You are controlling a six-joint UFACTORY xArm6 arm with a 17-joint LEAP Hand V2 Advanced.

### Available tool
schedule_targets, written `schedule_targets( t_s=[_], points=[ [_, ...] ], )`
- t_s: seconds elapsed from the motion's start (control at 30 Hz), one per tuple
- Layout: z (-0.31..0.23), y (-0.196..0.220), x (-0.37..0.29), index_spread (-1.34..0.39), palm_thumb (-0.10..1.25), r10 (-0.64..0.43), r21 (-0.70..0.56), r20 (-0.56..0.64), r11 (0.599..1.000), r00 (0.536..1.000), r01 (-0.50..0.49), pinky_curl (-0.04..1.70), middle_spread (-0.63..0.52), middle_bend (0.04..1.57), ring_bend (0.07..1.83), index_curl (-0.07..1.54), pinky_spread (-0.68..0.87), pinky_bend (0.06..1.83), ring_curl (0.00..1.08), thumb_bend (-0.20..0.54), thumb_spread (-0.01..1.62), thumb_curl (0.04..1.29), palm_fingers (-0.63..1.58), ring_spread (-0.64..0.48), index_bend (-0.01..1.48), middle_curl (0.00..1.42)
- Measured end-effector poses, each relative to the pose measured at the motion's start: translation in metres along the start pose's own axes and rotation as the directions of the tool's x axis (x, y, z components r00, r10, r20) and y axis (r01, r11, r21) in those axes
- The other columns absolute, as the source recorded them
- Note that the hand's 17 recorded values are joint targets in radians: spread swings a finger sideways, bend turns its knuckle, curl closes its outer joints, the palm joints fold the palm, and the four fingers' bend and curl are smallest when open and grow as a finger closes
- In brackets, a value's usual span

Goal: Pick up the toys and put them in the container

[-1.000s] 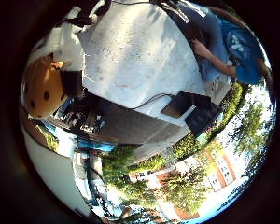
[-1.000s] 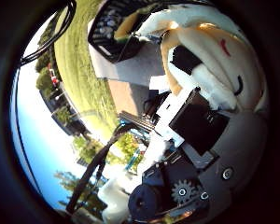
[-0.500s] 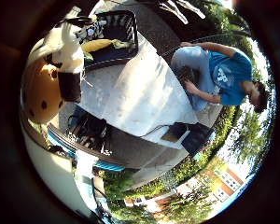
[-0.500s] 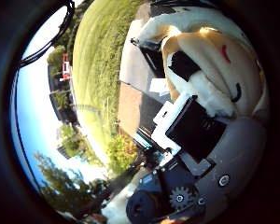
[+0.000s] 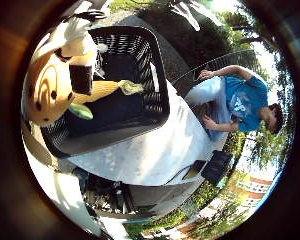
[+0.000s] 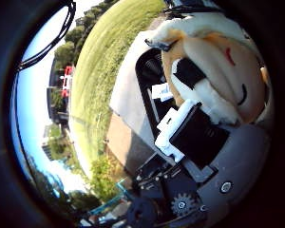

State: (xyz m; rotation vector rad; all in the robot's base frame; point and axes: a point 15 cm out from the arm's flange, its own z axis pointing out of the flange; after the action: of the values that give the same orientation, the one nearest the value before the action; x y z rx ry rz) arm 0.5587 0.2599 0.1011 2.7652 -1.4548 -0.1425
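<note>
While its fingers are curling round the plush toy [image 6: 218,71], the hand [image 6: 190,137] is holding it over the black basket [image 5: 140,110], which is sitting on the white table [image 5: 160,150].

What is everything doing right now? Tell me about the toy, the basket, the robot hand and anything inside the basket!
plush toy: held in the hand, lifted above the basket.
hand: fingers curled round the plush toy.
black basket: upright on the white table, open at the top.
yellow toy: lying inside the basket.
white table: holds the basket; a bare patch beside it.
</note>
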Motion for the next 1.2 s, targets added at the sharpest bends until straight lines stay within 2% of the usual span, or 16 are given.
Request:
schedule_targets(
  t_s=[0.07,0.1,0.13,0.17,0.3,0.37,0.47,0.73,0.9,1.07,1.2],
  points=[
    [0.008,0.002,0.0,-0.46,0.81,-0.001,-0.015,0.001,1.0,1.0,0.001,0.71,-0.12,0.6,1.12,0.06,0.35,1.24,0.63,-0.041,1.13,0.57,0.13,0.14,0.97,0.87],
    [0.01,0.003,0.001,-0.44,0.8,-0.003,-0.021,0.002,1.0,1.0,0.003,0.69,-0.11,0.53,1.08,0.06,0.37,1.21,0.6,-0.044,1.13,0.57,0.03,0.17,0.94,0.83],
    [0.011,0.004,0.001,-0.42,0.78,-0.009,-0.024,0.002,1.0,1.0,0.009,0.67,-0.08,0.43,0.98,0.06,0.39,1.19,0.55,-0.046,1.12,0.56,-0.13,0.2,0.88,0.77],
    [0.011,0.004,0.0,-0.41,0.77,-0.011,-0.026,0.002,1.0,1.0,0.011,0.63,-0.05,0.36,0.9,0.06,0.41,1.17,0.51,-0.043,1.11,0.55,-0.16,0.23,0.81,0.71],
    [0.009,0.005,0.006,-0.41,0.75,-0.022,-0.028,-0.018,0.999,1.0,0.021,0.55,0.04,0.21,0.74,0.06,0.46,1.09,0.4,-0.036,1.1,0.52,-0.13,0.29,0.59,0.58],
    [0.002,0.005,0.011,-0.41,0.75,-0.018,-0.019,-0.025,1.0,1.0,0.018,0.53,0.06,0.18,0.7,0.07,0.48,1.06,0.38,-0.034,1.09,0.52,-0.1,0.3,0.53,0.54],
    [-0.002,0.007,0.019,-0.42,0.74,-0.008,-0.016,-0.025,1.0,1.0,0.008,0.49,0.1,0.15,0.64,0.09,0.5,1.02,0.35,-0.034,1.09,0.5,-0.06,0.31,0.44,0.48],
    [-0.05,0.038,0.039,-0.41,0.74,0.033,-0.058,-0.012,0.998,0.999,-0.034,0.42,0.12,0.16,0.57,0.15,0.52,0.92,0.32,-0.028,1.09,0.48,-0.02,0.32,0.35,0.4],
    [-0.098,0.067,0.057,-0.41,0.74,0.054,-0.075,-0.002,0.996,0.999,-0.054,0.37,0.12,0.16,0.53,0.2,0.51,0.84,0.3,-0.029,1.1,0.47,-0.02,0.32,0.31,0.36],
    [-0.153,0.099,0.093,-0.41,0.74,0.081,-0.035,-0.005,0.996,0.997,-0.081,0.34,0.12,0.15,0.5,0.22,0.51,0.8,0.3,-0.028,1.1,0.46,-0.01,0.32,0.27,0.33],
    [-0.171,0.139,0.124,-0.41,0.74,0.11,-0.065,0.016,0.992,0.994,-0.109,0.32,0.12,0.16,0.48,0.24,0.5,0.76,0.3,-0.026,1.11,0.46,0.0,0.32,0.25,0.32]
  ],
)
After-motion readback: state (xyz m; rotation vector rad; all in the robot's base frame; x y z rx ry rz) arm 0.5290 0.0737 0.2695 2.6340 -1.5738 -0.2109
